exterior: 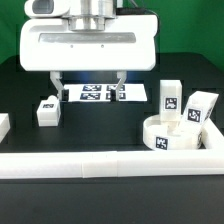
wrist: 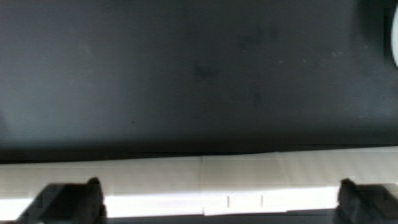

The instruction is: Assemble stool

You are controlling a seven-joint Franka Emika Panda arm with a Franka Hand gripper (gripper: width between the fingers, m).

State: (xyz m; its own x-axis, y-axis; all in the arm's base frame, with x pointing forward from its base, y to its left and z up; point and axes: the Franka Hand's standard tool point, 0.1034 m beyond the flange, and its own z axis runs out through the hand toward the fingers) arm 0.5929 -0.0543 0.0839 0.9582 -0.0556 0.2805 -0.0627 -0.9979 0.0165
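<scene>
**A:** Report progress on the stool.

**B:** Judged as partly done. Shows two legs fitted to the seat. Leaves one insertion to do.

**A:** Locate the parts from the gripper point(exterior: 89, 92).

**B:** Find the seat point(exterior: 172, 137) lying flat, well off toward the exterior view's right of the gripper and farther from the camera. Find the first leg point(exterior: 170, 98) and the second leg point(exterior: 201, 108) fitted in the seat, one upright and one slanting. Find the third leg point(exterior: 46, 111) alone, near the gripper on the exterior view's left, apart from the other parts.

**A:** State the tool condition.

**B:** Hangs with jaws spread wide, holding nothing. Hovers over the near white rail. Check the wrist view: fingertips point(wrist: 71, 200) far apart, only the white rail between.

**A:** List obstructions.

**B:** Note the long white rail point(exterior: 110, 162) lying beneath the gripper, just in front of the seat. Expect no blockage on the way to the third leg. Treat both fitted legs as a collision risk when reaching for the seat. Note a white piece point(exterior: 3, 124) cut off at the exterior view's left edge; not identifiable.
</scene>
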